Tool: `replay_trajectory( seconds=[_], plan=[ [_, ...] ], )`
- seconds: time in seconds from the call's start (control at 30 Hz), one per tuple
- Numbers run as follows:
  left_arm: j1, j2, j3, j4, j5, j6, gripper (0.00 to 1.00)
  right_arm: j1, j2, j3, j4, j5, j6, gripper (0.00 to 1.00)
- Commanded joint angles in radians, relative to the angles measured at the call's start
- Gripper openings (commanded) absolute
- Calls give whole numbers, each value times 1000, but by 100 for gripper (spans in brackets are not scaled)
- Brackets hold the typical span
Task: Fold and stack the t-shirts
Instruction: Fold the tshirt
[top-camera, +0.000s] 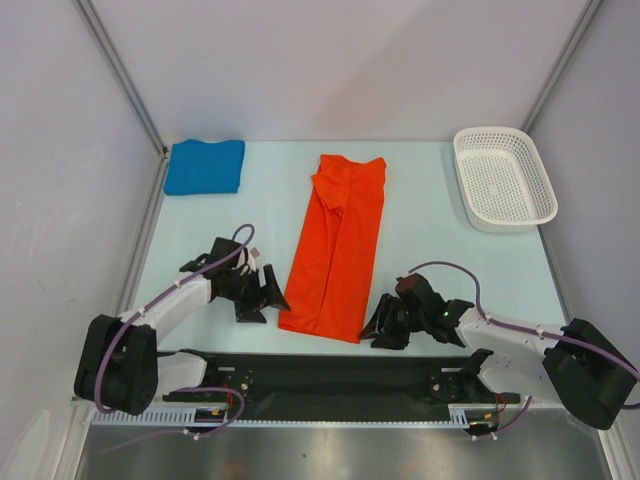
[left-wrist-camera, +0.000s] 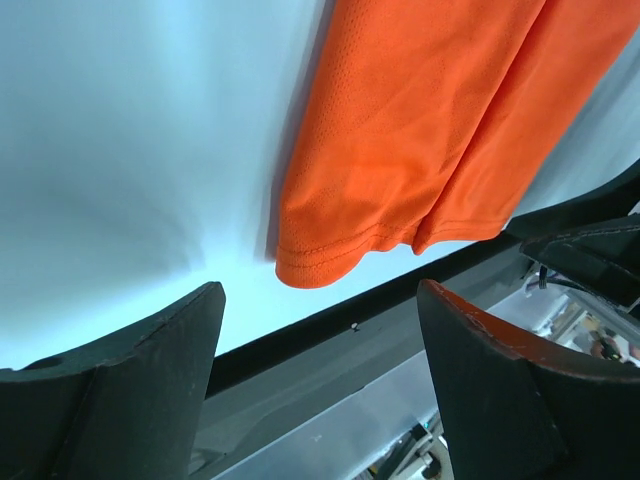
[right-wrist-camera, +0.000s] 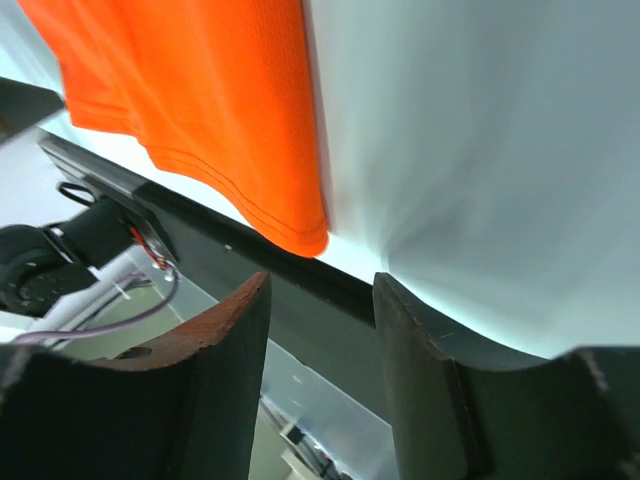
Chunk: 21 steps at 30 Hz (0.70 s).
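orange shirt (top-camera: 335, 245) lies folded into a long strip down the middle of the counter (top-camera: 430, 250), its near hem between the two tools, and blue shirt (top-camera: 205, 166) sits folded at the far left corner. left tool (top-camera: 268, 300) stands wide open and empty just left of that hem. right tool (top-camera: 379, 329), just right of it, is partly open with nothing between its jaws.
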Motion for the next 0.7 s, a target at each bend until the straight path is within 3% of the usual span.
replay_trajectory(
  seconds=[0.0, 0.27, 0.5, 0.67],
  plan=[
    [10, 36, -27, 81, 65, -49, 83, -15, 13, -14, 86, 3, 34, 50],
    [10, 62, -55, 101, 4, -77, 75, -27, 98, -11, 154, -8, 60, 50],
    [6, 104, -61, 104, -18, -83, 54, -27, 124, -10, 178, -10, 70, 50],
    [6, 139, -64, 124, -23, -86, 52, -27, 145, -6, 184, -8, 72, 50]
  ],
)
